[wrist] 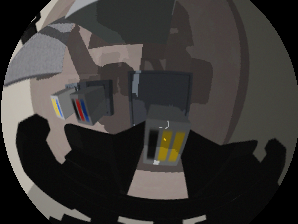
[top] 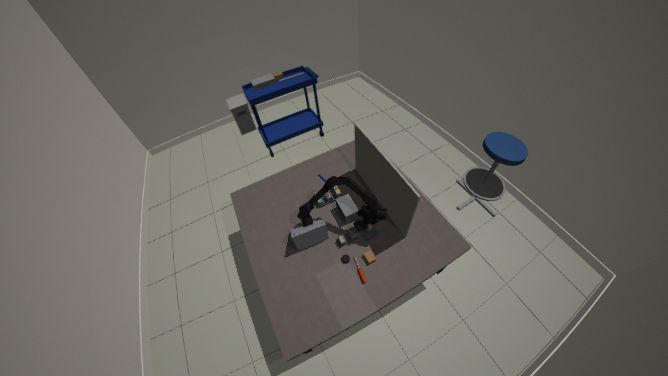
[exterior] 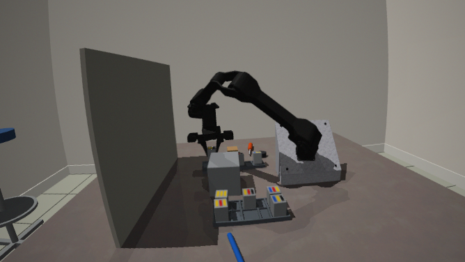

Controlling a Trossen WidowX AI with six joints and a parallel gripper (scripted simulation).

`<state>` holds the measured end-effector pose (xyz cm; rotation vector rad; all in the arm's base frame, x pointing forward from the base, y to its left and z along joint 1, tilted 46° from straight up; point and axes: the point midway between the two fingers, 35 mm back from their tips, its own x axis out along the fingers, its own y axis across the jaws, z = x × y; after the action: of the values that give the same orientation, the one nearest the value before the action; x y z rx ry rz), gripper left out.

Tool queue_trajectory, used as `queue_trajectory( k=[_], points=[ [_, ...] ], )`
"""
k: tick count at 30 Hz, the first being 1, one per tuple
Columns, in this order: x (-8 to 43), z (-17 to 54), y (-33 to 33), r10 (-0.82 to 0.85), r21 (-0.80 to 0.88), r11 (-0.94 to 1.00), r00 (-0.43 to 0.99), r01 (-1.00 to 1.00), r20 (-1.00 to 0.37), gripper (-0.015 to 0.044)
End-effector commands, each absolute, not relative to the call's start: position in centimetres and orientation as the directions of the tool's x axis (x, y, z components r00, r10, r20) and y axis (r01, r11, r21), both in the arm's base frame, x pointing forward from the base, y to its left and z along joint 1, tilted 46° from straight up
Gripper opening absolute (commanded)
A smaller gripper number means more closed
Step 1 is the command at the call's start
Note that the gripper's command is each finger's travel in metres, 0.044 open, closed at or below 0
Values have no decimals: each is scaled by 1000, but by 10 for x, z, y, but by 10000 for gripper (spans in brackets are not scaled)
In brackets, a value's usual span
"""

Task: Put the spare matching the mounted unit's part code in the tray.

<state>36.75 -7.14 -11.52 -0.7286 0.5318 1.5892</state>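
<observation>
With our claw gripping the black-and-yellow-striped spare above the tray, near the worktop's middle in the top view, we risk tipping it on the rim if we release off-centre.

You're looking steeply down from high above the table; exterior sits low, closer; wrist peers tableward, closest!
</observation>
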Motion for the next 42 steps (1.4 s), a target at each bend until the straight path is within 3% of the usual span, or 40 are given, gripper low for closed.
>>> queue_trajectory(
  k=[1, 30, 42],
  points=[
    [367, -118, -68, 700, -68, -141, -51, -988, -712, 0],
    [362, -133, -50, 703, -68, -142, -52, -988, -710, 0],
    [363, -131, -52, 698, -69, -148, -55, -987, -714, 315]
  ],
)
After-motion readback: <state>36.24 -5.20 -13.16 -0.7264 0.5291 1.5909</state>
